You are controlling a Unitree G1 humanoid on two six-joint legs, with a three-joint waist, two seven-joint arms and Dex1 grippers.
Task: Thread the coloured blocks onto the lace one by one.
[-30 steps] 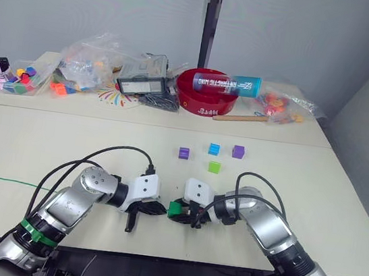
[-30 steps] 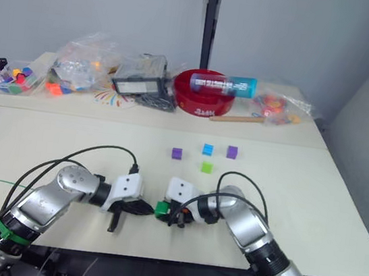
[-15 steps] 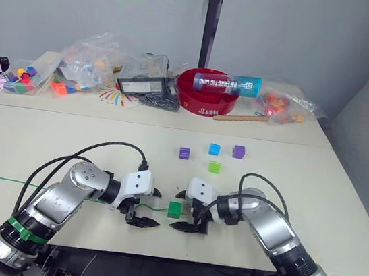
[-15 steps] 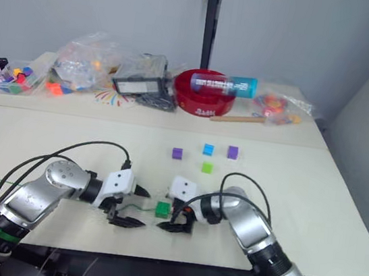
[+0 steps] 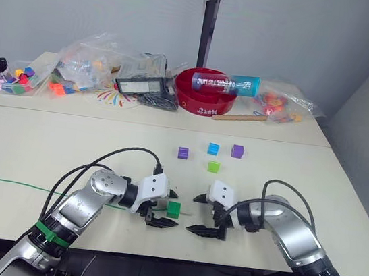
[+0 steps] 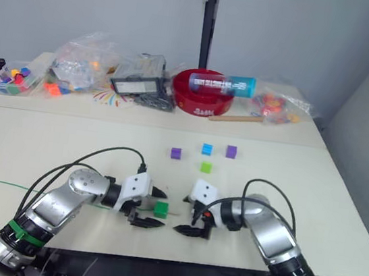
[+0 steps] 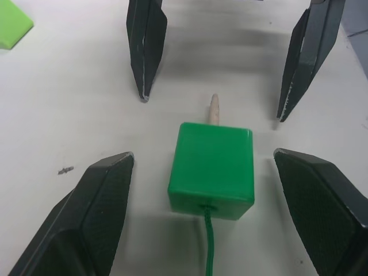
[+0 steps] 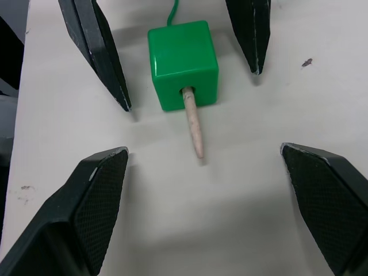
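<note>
My left gripper (image 5: 164, 208) stood wide open around the small dark green plastic cube (image 7: 211, 168) on the pale table (image 5: 340, 199), gripping nothing. The thin green lace (image 7: 208, 249) ran through it, its pale stiff tip (image 8: 192, 129) poking out toward my empty, spread right gripper (image 5: 204, 215). I judged the tip should be pinched squarely, then drawn straight.

The tube (image 5: 226, 83) lying across the red bowl (image 5: 203, 98) reads "ANTARCTIC WIND".
</note>
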